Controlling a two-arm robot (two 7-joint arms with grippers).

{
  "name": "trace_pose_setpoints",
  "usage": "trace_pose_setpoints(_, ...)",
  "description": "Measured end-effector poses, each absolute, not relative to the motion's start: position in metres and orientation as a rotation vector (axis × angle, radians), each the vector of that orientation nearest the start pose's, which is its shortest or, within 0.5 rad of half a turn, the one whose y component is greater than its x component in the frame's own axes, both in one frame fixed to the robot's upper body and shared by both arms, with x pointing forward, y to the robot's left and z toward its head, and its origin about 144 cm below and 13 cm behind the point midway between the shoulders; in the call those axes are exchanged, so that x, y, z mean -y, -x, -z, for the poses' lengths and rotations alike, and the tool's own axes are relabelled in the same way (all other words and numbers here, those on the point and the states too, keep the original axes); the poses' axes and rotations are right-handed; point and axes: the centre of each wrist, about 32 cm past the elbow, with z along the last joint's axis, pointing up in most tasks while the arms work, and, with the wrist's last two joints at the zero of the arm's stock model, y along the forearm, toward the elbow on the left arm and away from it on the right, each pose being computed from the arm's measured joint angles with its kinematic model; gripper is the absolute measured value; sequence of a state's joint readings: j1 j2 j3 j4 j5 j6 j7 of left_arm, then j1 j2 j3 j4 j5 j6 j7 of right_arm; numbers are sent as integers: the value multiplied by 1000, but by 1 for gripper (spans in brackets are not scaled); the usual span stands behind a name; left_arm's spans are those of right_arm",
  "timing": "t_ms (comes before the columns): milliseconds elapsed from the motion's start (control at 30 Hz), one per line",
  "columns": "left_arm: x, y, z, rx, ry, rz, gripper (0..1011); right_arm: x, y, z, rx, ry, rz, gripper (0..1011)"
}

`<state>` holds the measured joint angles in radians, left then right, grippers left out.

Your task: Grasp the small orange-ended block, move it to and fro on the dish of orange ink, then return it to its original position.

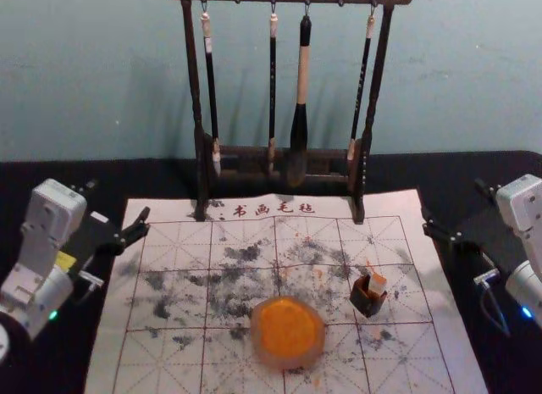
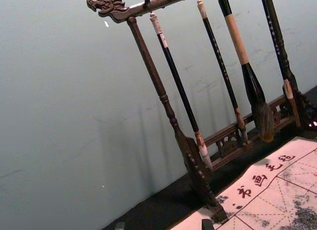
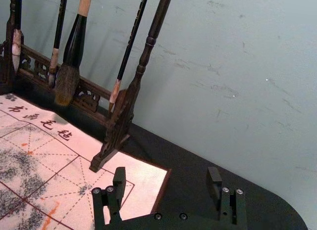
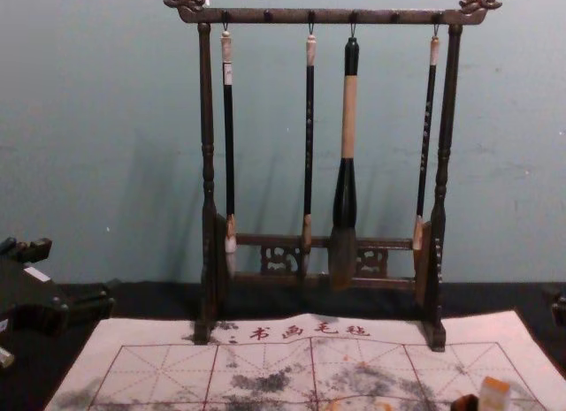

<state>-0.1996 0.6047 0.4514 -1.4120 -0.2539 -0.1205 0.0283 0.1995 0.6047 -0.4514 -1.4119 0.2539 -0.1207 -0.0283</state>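
Observation:
My left gripper (image 1: 118, 201) is open at the mat's left edge; in the left wrist view its fingertips (image 2: 163, 225) stand apart. At the right edge my right gripper (image 1: 453, 201) is also open, and the right wrist view shows nothing between its fingertips (image 3: 166, 174). The small block (image 1: 377, 283), pale with orange on it, leans up out of a dark little holder (image 1: 367, 302) right of centre. In the chest view the block (image 4: 493, 394) has its orange end upward. A round dish of orange ink (image 1: 289, 328) lies left of the holder, nearer the front.
Behind the dish and block stands a dark wooden rack (image 1: 367, 148) with several hanging brushes, the thick one (image 1: 300, 127) near its middle. An ink-stained calligraphy mat (image 1: 174, 343) with a red grid covers the middle of the black table (image 1: 110, 175). A wall rises behind.

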Motion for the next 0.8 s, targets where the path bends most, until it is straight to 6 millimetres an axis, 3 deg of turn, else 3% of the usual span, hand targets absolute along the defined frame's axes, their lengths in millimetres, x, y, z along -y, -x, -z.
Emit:
trace_pose_setpoints(433, -310, -489, -1140, 285, -304, -1248, 1001, 310, -489, -1142, 287, 300, 1247, 1002)
trace_pose_setpoints(600, -310, -489, -1140, 285, -304, -1248, 1001, 312, -487, -1153, 292, 263, 1227, 1002)
trace_pose_setpoints(800, -310, -489, -1140, 285, -304, -1248, 1001, 316, -471, -1168, 286, 206, 1138, 1002)
